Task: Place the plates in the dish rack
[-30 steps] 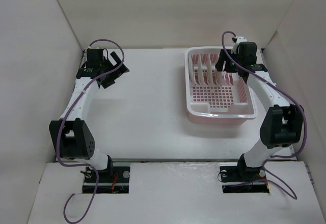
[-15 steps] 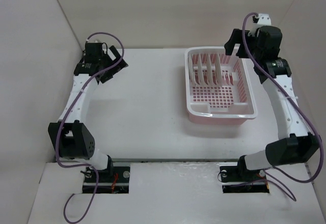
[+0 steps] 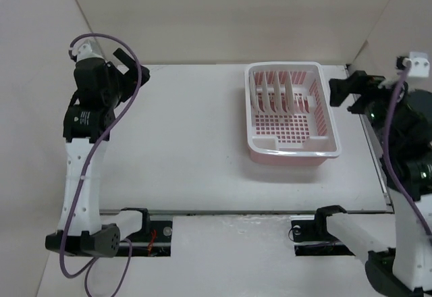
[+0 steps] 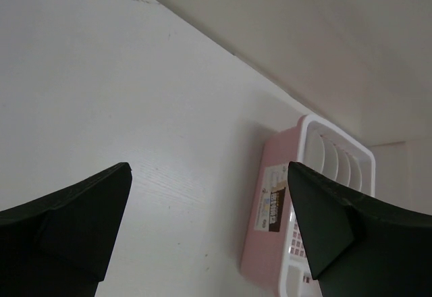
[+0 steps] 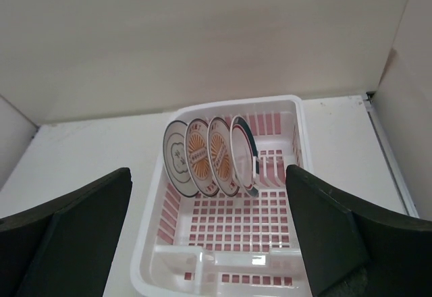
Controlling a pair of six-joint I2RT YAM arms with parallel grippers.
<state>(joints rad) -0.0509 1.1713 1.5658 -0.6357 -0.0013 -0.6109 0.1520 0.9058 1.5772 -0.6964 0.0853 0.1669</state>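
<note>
The pale pink dish rack [image 3: 317, 145] stands at the right of the table. Four plates [image 3: 270, 91] stand upright in a row between its prongs at its far end. In the right wrist view these are a dark-ringed plate [image 5: 177, 156], two orange sunburst plates [image 5: 201, 154] [image 5: 223, 152] and a green-rimmed plate [image 5: 246, 150] in the rack [image 5: 202, 260]. My right gripper [image 3: 348, 92] [image 5: 208, 172] is open and empty, raised to the right of the rack. My left gripper [image 3: 129, 67] [image 4: 208, 175] is open and empty, raised at the far left; its view shows the rack's side [image 4: 273, 202].
White walls enclose the table on the left, back and right. The rack has a low front compartment [image 5: 202, 270] with no plates in it. Purple cables loop from both arms.
My right gripper has lifted off the rack and swung back to the right, and its arm has risen. My left arm has also risen and pulled back to the left. The plates stay in the rack.
</note>
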